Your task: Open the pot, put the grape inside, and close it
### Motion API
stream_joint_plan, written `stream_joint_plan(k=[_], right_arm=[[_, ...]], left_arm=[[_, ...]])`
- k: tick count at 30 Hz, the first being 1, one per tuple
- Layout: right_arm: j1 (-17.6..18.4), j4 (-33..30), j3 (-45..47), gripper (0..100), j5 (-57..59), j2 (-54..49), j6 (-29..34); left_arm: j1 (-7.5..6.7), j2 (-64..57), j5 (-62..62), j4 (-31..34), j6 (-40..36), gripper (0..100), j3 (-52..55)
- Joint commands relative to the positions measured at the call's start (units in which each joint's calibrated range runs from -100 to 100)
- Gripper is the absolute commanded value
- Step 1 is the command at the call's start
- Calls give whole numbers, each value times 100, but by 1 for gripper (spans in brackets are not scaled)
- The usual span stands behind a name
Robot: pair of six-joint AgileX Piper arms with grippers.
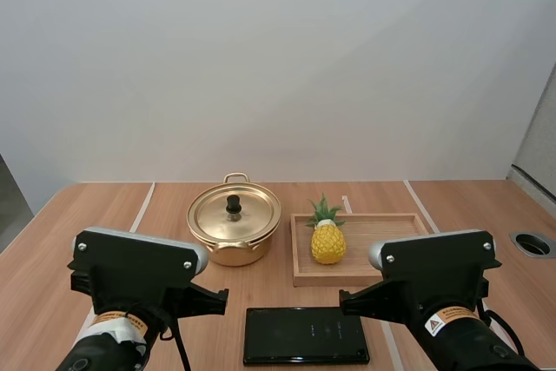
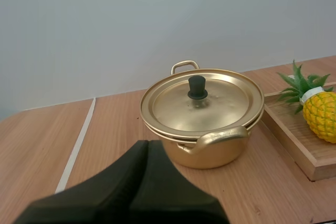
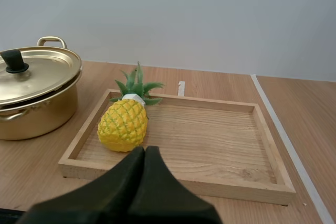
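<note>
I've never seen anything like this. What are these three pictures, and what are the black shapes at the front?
This is a robot with two arms at a wooden table. One picture looks down from behind them: the black blocks are the left arm and right arm. The other two come from cameras riding on each wrist. The dark wedge facing the pot is the left gripper, its two fingers shut on nothing; the right gripper, by the tray, is shut likewise. On the table stand the gold pot with its lid on, the wooden tray with a pineapple in it, and a flat black slab. Nothing is held.
</note>
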Motion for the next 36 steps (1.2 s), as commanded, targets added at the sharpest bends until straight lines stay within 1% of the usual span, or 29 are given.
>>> stream_joint_plan(k=[1, 36], right_arm=[[-3, -40, 11, 0, 8, -39, 31], [-5, -40, 11, 0, -44, -39, 31]], left_arm=[[-26, -30, -196, 25, -62, 0, 13], [-18, -30, -132, 25, -62, 0, 13]])
